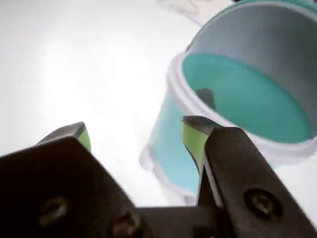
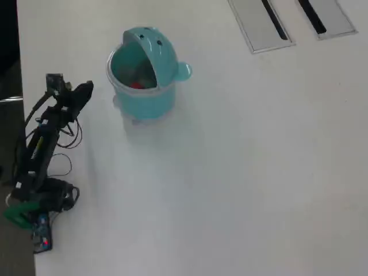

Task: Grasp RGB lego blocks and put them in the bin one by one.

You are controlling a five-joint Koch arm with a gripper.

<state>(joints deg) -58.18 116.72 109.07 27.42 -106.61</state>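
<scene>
The white table (image 2: 241,172) is carrying the teal bin (image 2: 144,103) in the upper left of the overhead view.
The arm (image 2: 43,144) is standing at the left edge; its gripper (image 1: 138,139) is hanging released, holding nothing, beside the bin, where something red (image 2: 135,85) is lying inside.

One teal bin (image 2: 150,86), one red block (image 2: 136,85) (inside it), one arm (image 2: 46,135), two panels (image 2: 261,26).

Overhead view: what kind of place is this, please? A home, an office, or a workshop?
Probably an office or meeting room. The wide white table has two grey cable hatches set into it, and only the small arm and a teal bin stand on it.
</scene>
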